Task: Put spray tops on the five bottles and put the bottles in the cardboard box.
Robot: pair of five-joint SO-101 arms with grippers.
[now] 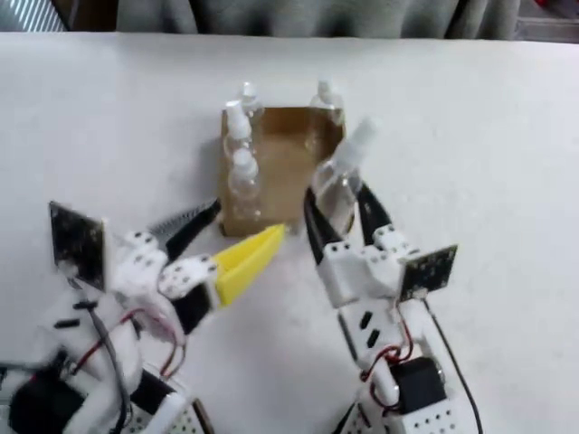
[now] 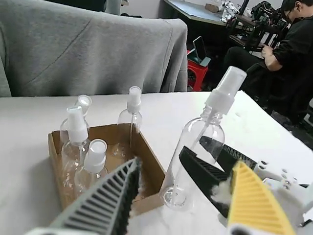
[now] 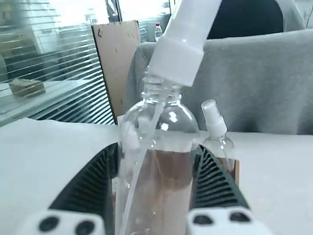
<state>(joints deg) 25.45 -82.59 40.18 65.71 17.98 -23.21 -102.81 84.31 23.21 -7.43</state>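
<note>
My right fingers point(image 1: 317, 226) are clamped on the belly of a bottle point(image 1: 342, 172), its spray top point(image 3: 178, 46) sitting crooked on the neck. The bottle is held in the air at the box's front right corner. My left gripper point(image 1: 246, 221) hangs near the box's front wall, yellow and grey fingers spread apart around nothing. Two capped bottles point(image 2: 80, 156) stand along one side inside the box, and two more point(image 1: 249, 95) stand at its far wall.
</note>
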